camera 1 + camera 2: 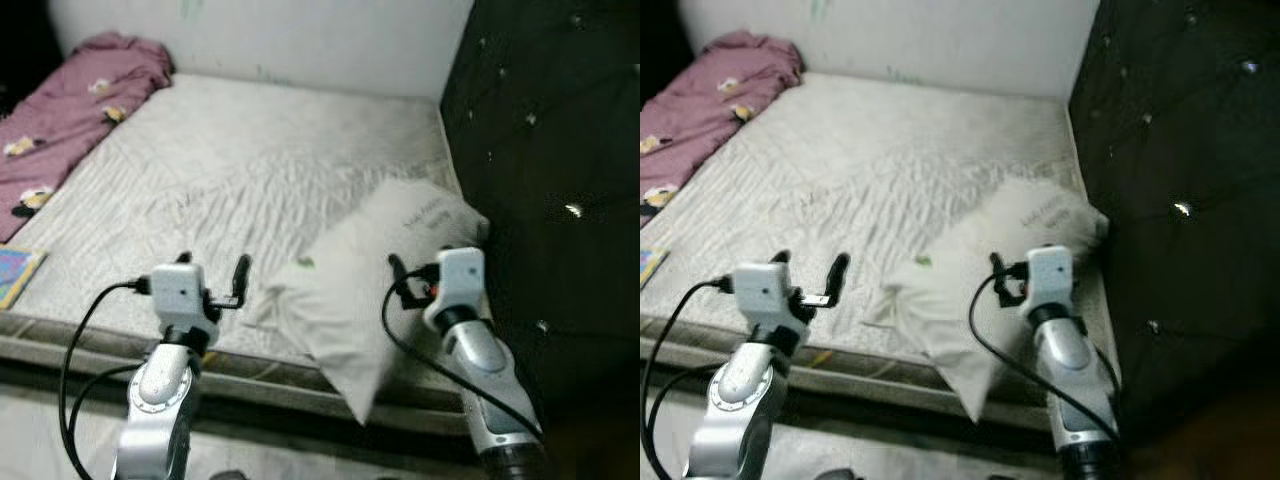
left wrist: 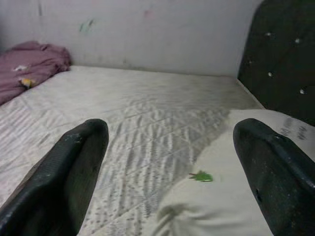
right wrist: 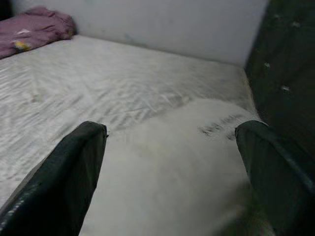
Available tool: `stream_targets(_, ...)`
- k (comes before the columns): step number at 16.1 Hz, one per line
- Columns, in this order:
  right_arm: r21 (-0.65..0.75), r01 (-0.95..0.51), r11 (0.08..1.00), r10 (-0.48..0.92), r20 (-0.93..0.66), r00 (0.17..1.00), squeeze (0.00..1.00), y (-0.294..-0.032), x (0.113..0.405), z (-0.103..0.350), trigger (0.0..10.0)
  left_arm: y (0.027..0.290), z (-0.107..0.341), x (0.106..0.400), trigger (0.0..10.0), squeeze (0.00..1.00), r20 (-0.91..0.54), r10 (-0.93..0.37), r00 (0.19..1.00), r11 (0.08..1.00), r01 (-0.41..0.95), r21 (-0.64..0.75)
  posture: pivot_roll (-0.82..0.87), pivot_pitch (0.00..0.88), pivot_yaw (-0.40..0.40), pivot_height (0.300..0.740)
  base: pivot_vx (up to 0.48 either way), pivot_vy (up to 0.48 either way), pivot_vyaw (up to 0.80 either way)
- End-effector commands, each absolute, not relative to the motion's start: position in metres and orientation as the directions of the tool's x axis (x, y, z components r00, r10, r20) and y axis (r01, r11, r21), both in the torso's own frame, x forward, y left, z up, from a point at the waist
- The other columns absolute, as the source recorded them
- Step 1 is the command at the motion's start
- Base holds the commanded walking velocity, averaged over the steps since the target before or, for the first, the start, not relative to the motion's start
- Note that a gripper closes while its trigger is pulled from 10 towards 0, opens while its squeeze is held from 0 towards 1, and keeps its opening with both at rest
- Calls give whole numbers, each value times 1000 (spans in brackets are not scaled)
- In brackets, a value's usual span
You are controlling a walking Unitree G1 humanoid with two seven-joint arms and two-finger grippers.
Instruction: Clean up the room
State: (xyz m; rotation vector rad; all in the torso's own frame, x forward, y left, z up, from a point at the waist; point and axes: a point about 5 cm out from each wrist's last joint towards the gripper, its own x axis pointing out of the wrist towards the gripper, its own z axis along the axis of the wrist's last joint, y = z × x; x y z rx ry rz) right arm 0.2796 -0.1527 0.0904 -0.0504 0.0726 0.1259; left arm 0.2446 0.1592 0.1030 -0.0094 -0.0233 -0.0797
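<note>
A white pillow lies crooked on the right side of the bare quilted mattress, one corner hanging over the front edge. A small green speck sits on its near left part. My right gripper is open just above the pillow's right half, and the pillow spreads between its fingers. My left gripper is open over the mattress's front edge, just left of the pillow. A crumpled maroon blanket with small prints lies along the bed's far left.
A dark tufted headboard stands along the right side of the bed, and a white wall runs behind it. A colourful flat book or card rests at the mattress's front left corner. Grey floor shows below the bed edge.
</note>
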Motion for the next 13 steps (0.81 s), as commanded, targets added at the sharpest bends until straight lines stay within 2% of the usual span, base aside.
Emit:
stream_targets(1, -41, -126, 991, 124, -60, 990, 0, -152, 281, 94, 10000, 165, 104, 244, 10000, 0, 16, -41, 999, 999, 41, 14, 7, 0, -25, 740, 0, 0, -800)
stream_targets(3, -31, -96, 995, 93, -67, 993, 0, -155, 278, 89, 10000, 170, 94, 237, 10000, 0, -50, -31, 998, 996, 27, -83, -1, 0, -1, 740, 0, 0, -675)
stream_targets(4, -22, -74, 997, 72, -71, 995, 0, -158, 276, 88, 10000, 174, 88, 232, 10000, 0, -78, -2, 997, 989, -10, -151, 0, 0, 5, 740, 0, 0, 0)
stream_targets(7, -21, -32, 999, 31, -55, 998, 0, -160, 275, 91, 10000, 173, 91, 231, 10000, 0, -49, -1, 999, 997, -3, -82, -7, 0, 27, 740, 0, 0, 0)
stream_targets(11, -38, 52, 998, -55, -90, 994, 0, -164, 276, 90, 10000, 169, 104, 244, 10000, 0, 12, -37, 999, 998, 38, -55, 3, 0, 5, 740, 0, 0, 0)
stream_targets(13, -8, -12, 1000, 12, -75, 997, 0, -154, 274, 90, 10000, 174, 100, 242, 10000, 0, -13, 19, 1000, 999, -19, -38, 2, 0, 14, 740, 0, 0, 0)
